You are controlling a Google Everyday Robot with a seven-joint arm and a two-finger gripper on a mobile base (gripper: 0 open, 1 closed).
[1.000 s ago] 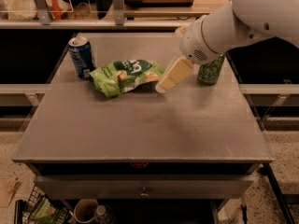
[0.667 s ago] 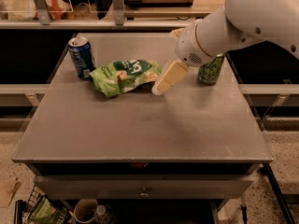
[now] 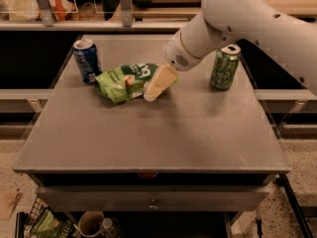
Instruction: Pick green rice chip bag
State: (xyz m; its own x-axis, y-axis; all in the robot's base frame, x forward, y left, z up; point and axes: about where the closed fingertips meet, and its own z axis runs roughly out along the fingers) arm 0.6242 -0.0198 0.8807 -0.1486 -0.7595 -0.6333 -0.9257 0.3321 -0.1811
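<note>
The gripper (image 3: 152,92) hangs low over the far middle of the table (image 3: 163,138), its cream tip slanting down and to the left at the right end of the bag (image 3: 120,81). From here it shows as one pale wedge, so I cannot tell whether it is wide or narrow, nor whether it touches the foil or only overlaps it in this view. The white arm (image 3: 237,19) reaches in from the upper right. The bag lies crumpled on the tabletop, left of centre and toward the far edge, light green with a dark patch and white lettering facing up. Just left of it and a little farther back stands a blue can (image 3: 87,60), upright. A green can (image 3: 225,67) stands upright to the right of the gripper, well apart from the bag. Under the near edge of the table runs a drawer front (image 3: 151,198), and a cup (image 3: 91,225) sits on the floor below it.
</note>
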